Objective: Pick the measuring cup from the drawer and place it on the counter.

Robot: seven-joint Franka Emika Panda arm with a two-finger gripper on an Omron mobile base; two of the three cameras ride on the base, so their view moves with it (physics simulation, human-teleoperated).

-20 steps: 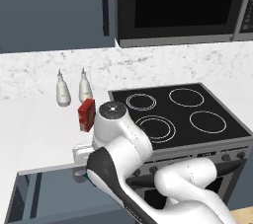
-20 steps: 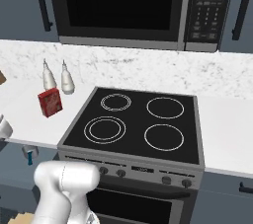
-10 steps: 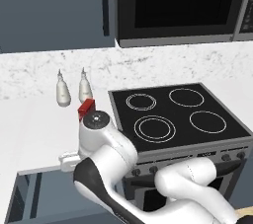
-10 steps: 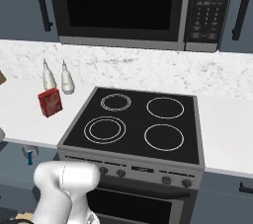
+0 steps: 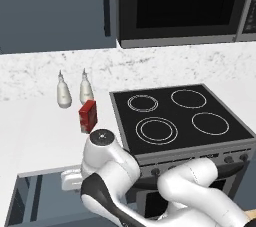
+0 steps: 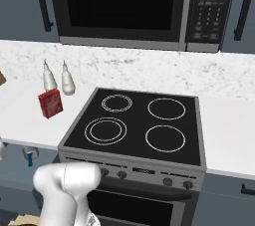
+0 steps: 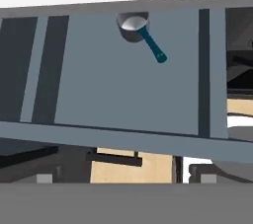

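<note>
White counter (image 5: 35,136) carries two shakers (image 5: 63,94) and a red box (image 5: 88,115) left of the black stove (image 5: 180,121); below, the drawer (image 7: 123,70) stands pulled out, measuring cup (image 7: 141,34) lying at its far edge, untouched, gripper fingers spread wide, grasping nothing.

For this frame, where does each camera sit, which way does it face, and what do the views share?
Left base view: behind the arm's left, facing stove, counter, open drawer; white arm at lower right.
Right base view: behind its right, facing the same stove; arm at lower left.
Hand view: looks down into the drawer at the measuring cup.
Both base views share the red box.
</note>
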